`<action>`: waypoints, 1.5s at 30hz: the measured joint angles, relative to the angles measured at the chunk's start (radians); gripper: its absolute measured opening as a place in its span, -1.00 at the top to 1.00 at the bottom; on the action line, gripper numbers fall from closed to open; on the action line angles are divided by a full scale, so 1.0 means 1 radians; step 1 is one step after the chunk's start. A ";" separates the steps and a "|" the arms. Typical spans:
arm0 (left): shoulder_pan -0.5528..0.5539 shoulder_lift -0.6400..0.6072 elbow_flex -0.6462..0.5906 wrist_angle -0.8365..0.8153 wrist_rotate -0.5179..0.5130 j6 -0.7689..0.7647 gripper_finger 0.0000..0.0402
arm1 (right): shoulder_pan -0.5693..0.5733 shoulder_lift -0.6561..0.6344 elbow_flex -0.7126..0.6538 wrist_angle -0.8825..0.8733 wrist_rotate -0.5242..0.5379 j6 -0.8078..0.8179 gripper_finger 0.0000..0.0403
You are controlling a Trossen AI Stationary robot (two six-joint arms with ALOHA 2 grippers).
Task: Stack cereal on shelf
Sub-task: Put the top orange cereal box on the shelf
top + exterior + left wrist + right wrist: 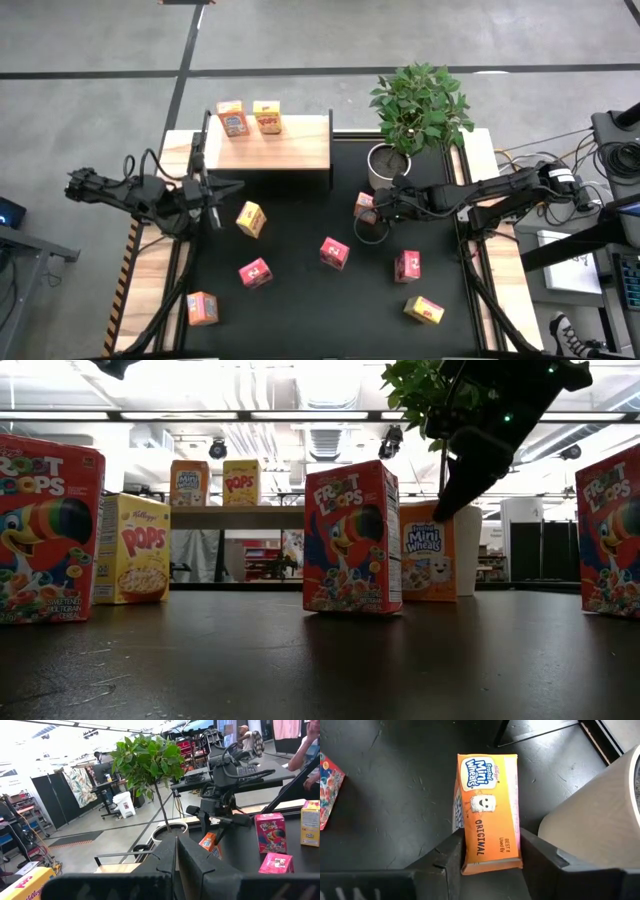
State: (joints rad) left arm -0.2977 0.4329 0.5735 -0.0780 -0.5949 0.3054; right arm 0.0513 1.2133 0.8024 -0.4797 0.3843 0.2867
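The right gripper [490, 852] hangs over the black table mat [300, 230] at about one to two o'clock from the table's centre, just beside the white plant pot [385, 160], and the small orange cardboard Mini-Wheats cereal box [487, 812] sits directly between its two dark fingers [447, 855]. In the right wrist view the box's top end lies in the gap with a finger close against each long side; the fingers are part-way closed around it, and whether they already press on the card I cannot tell. In the low view that box stands upright on the mat, behind and to the three o'clock side of a red Froot Loops box [352, 538]. The light wooden shelf board on its black frame [290, 148] sits at twelve o'clock and carries two boxes at its nine o'clock end, an orange one [232, 119] and a yellow Pops one [267, 117], side by side. Other small boxes lie scattered on the mat: a yellow one [250, 218] near ten o'clock, red ones [334, 252] around the centre, an orange one [203, 308] at seven o'clock and a yellow one [424, 310] at five o'clock. The left gripper [225, 187] waits at nine o'clock, its fingers shut and empty.
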 joint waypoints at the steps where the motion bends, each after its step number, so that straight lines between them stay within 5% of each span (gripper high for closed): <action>1: 0.000 -0.002 0.000 0.000 0.000 0.000 1.00 | 0.000 0.000 0.000 0.000 0.000 0.000 0.25; 8: 0.000 -0.031 -0.013 -0.001 0.000 0.000 1.00 | 0.000 -0.001 0.040 0.003 -0.031 0.008 0.25; 24: 0.000 -0.205 -0.075 0.022 0.002 -0.001 1.00 | 0.003 0.023 0.427 -0.113 -0.157 -0.022 0.26; 45: 0.000 -0.281 -0.099 0.033 0.011 0.023 1.00 | -0.123 0.552 1.192 -0.367 -0.152 -0.409 0.25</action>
State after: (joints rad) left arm -0.2977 0.1522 0.4744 -0.0455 -0.5842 0.3279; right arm -0.0717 1.7655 1.9944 -0.8469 0.2326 -0.1224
